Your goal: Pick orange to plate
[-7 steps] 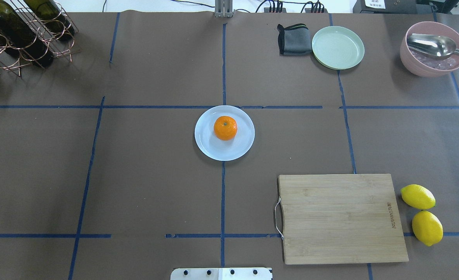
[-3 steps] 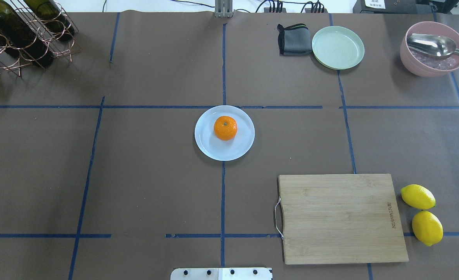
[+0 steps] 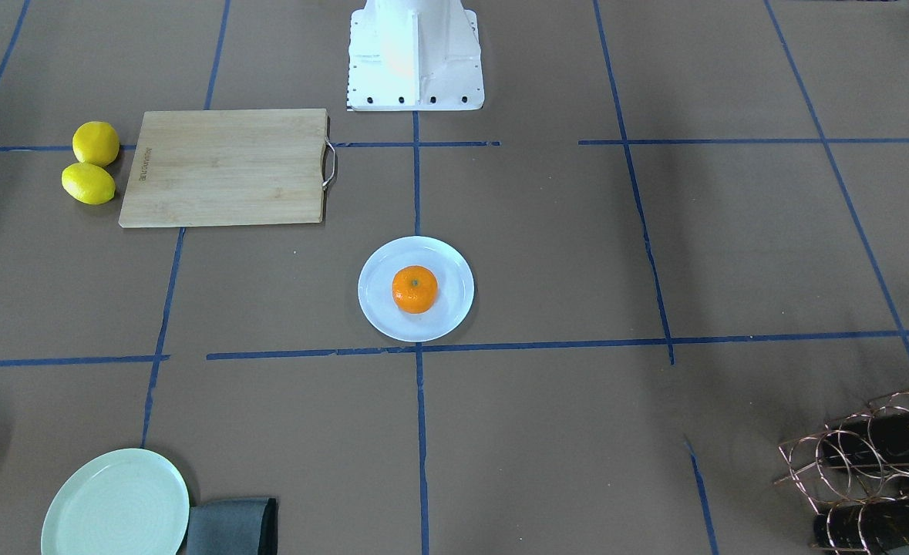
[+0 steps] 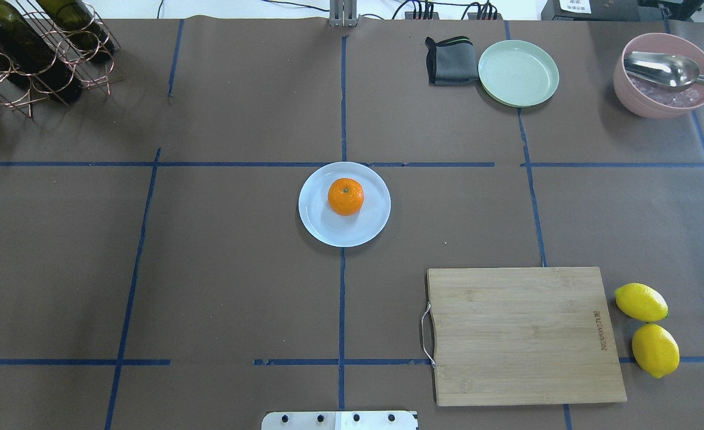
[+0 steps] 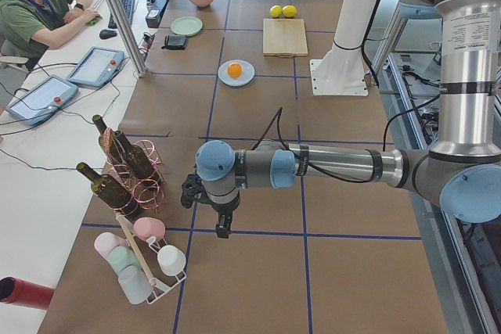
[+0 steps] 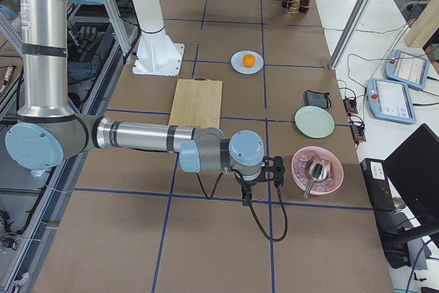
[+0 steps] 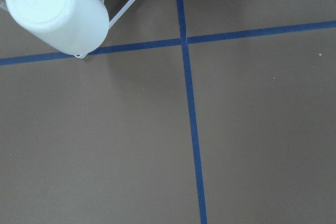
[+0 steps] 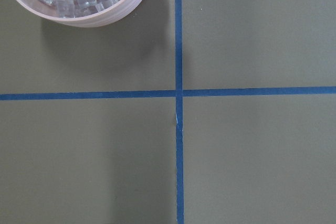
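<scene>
The orange sits on the pale bluish-white plate at the table's middle, a little off the plate's centre; both also show from the front, orange on plate. Neither gripper is near it. My left gripper hangs over the table's left end beside the bottle rack, seen only in the exterior left view. My right gripper hangs over the right end close to the pink bowl, seen only in the exterior right view. Both are open.
A wooden cutting board lies at the near right with two lemons beside it. At the far right stand a green plate, a grey cloth and a pink bowl with ice and a spoon. A bottle rack fills the far left.
</scene>
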Motion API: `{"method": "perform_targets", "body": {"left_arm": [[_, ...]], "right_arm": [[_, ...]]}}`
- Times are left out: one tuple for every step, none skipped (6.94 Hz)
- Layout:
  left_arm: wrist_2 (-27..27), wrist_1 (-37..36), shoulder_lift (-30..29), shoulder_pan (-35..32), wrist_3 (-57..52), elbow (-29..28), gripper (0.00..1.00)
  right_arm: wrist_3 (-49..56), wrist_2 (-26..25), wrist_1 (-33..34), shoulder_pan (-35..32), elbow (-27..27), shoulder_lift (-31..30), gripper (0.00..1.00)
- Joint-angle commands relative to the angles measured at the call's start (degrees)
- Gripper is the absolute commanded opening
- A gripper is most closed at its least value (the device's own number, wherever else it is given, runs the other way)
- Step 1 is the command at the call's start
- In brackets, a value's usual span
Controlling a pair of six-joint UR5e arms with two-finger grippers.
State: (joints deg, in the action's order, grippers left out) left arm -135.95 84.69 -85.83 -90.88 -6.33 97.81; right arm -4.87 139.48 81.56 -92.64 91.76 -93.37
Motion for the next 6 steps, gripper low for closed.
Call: {"method": "perform_targets", "body": {"left_arm": [[-0.01,0.12,-0.13,0.0,0.71,-0.08,1.0],[-0.01,0.13,-0.13,0.0,0.71,0.01,1.0],[-0.01,0.13,-0.13,0.0,0.71,-0.08,1.0],[-0.01,0.13,-0.13,0.0,0.71,0.01,1.0],[-0.01,0.13,-0.13,0.0,0.71,0.01,1.0],[-0.01,0.13,-0.13,0.0,0.71,-0.08,1.0]], "right_arm": [[-0.05,0.0,-0.09,0.0,0.0,-0.06,1.0],[-0.05,0.0,-0.17,0.0,-0.09,-0.06,1.0],[-0.05,-0.08,-0.35,0.0,-0.09,-0.15,1.0],[-0.05,-0.08,-0.44,0.0,-0.09,-0.23,1.0],[0.04,-0.08,-0.53,0.0,-0.09,-0.23,1.0],[-0.05,-0.08,-0.44,0.0,-0.09,-0.32,1.0]]}}
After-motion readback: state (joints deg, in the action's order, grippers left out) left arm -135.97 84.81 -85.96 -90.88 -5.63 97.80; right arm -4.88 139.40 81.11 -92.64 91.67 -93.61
